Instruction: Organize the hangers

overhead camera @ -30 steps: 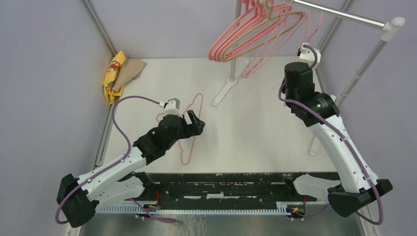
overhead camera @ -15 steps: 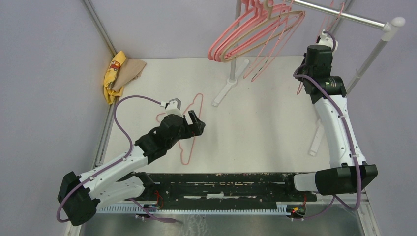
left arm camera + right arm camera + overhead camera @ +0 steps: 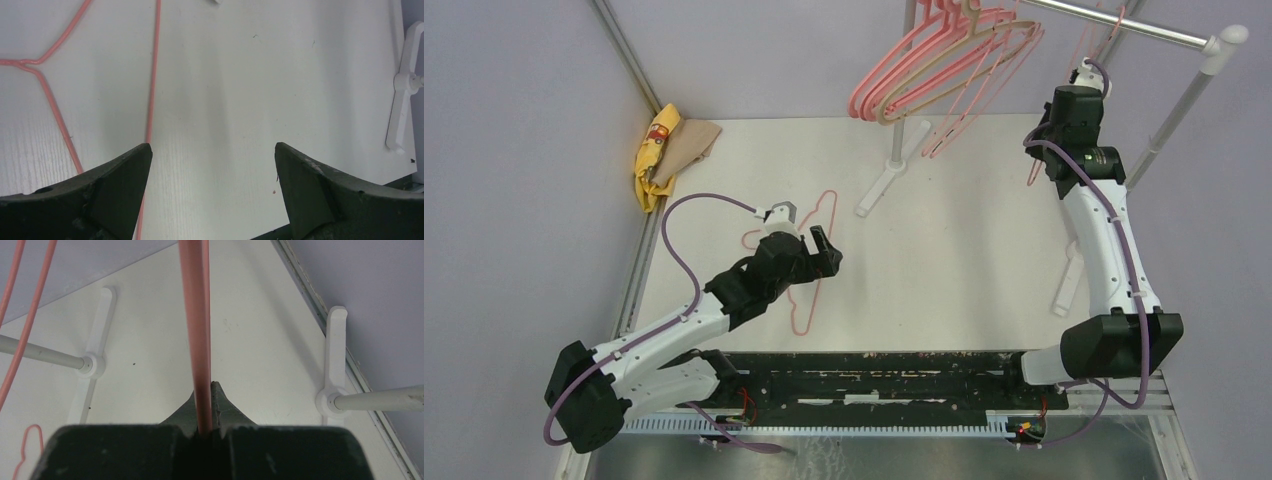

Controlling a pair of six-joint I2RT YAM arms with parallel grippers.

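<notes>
Right gripper (image 3: pixel 206 407): I see fingers clenched on thin pink wire hanger (image 3: pixel 196 315). Left gripper (image 3: pixel 212 150): fingers spread wide, grasping nothing, low over white table (image 3: pixel 280 75); second wire hanger (image 3: pixel 154 60) flat on table, passing beside one finger. Top view alone shows me right arm up at rail (image 3: pixel 1124 28), hung hangers (image 3: pixel 924 75) bunched there, cloths (image 3: pixel 664 150) at far-left table corner, pale lavender walls around.
</notes>
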